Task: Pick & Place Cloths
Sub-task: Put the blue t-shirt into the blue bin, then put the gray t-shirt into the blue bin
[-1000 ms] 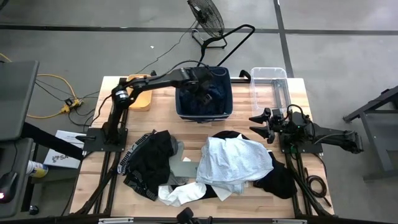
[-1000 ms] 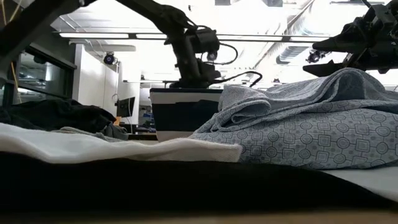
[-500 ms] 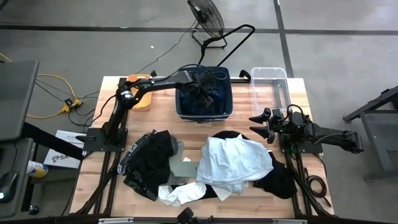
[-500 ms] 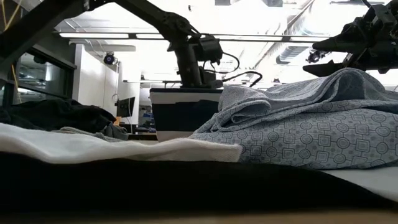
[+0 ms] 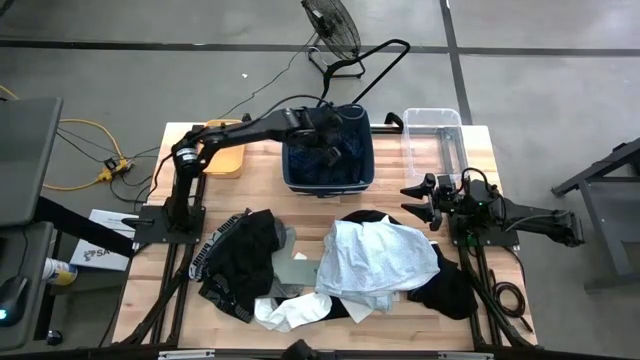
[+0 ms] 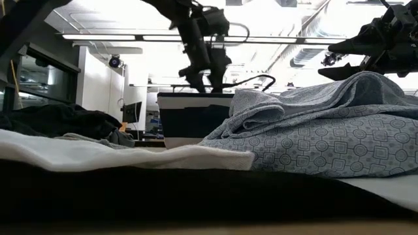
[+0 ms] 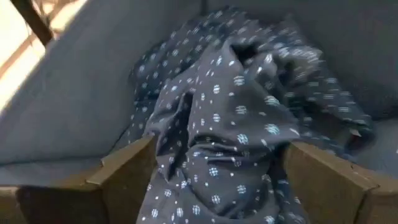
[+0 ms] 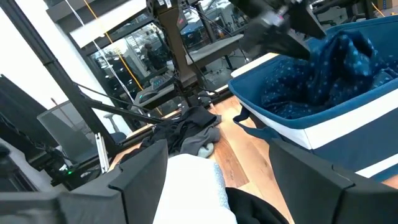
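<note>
The left tool (image 5: 330,150) hangs over the navy bin (image 5: 328,178) with its fingers wide apart, holding nothing. The dotted navy cloth (image 7: 230,124) lies in that bin, maybe brushing the fingers, so it could snag and lift out. The clear bin (image 5: 432,135) looks bare. Other cloths (image 5: 385,260) wait on the worktop (image 5: 190,135) beside the open, idle right tool (image 5: 412,199).

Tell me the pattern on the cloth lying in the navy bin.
The cloth is navy with small pale dots, clearest in the left wrist view; it lies in the navy bin.
</note>
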Robot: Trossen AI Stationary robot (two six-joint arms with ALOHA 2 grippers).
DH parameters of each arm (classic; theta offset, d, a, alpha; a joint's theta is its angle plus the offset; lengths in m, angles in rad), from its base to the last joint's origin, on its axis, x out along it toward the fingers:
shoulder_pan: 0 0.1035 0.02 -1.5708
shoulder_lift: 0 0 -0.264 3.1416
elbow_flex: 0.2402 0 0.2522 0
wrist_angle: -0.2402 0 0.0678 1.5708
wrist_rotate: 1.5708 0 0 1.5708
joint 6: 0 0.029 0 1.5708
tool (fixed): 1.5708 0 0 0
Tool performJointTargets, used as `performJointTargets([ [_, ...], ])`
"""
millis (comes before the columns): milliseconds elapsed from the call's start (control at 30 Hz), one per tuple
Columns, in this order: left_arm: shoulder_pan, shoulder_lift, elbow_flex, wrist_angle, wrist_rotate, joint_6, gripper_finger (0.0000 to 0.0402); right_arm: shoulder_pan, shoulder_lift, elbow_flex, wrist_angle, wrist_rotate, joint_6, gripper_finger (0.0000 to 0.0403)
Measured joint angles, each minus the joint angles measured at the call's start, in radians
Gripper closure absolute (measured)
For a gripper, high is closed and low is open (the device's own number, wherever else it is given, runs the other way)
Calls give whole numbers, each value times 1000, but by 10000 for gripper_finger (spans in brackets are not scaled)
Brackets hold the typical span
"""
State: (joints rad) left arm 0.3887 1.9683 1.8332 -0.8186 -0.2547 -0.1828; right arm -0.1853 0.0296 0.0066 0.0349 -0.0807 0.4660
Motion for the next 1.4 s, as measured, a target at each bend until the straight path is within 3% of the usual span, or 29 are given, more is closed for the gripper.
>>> performJointTargets([
  [133, -28, -49, 0, 1, 47, 62, 61, 0, 0, 0, 0, 0, 0, 130],
  [400, -127, -103, 0, -61, 345, 403, 87, 0, 0, 0, 0, 0, 0, 130],
  [533, -185, -103, 0, -107, 433, 518, 97, 0, 0, 0, 0, 0, 0, 130],
  [867, -335, -102, -84, -58, 440, 525, 100, 0, 0, 0, 0, 0, 0, 130],
  [1267, -456, -114, -319, 245, 460, 783, 100, 0, 0, 0, 0, 0, 0, 130],
  [1400, -464, -163, -445, 444, 485, 905, 100, 0, 0, 0, 0, 0, 0, 130],
])
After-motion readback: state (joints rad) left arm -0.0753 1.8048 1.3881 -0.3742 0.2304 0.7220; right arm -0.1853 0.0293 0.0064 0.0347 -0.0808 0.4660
